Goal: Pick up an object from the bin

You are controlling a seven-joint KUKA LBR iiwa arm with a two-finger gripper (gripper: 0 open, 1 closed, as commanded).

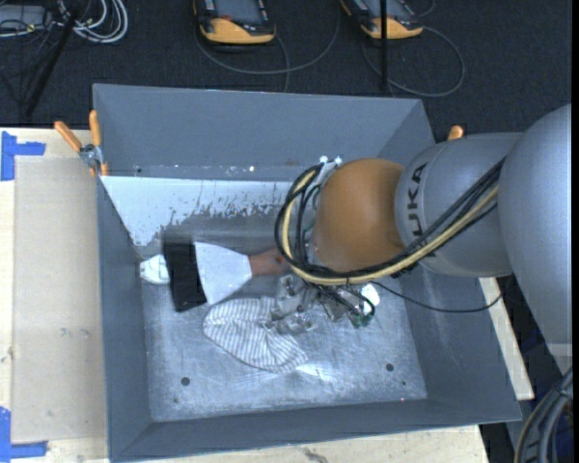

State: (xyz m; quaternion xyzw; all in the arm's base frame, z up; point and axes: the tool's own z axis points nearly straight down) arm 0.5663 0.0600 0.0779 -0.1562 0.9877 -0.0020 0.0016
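My claw (291, 314) hangs low over the striped cloth (246, 340) in the middle of the bin (261, 123). I cannot tell if it is open or closed. Next, I think, I must pinch the cloth and lift.

Grey metal bin (125, 355), striped cloth (246, 340), black block (183, 276), small white wad (154, 270)

Black letters reading "UKA" run sideways along my grey arm (468, 210), just beside the orange cover (357, 215). I can read nothing else.
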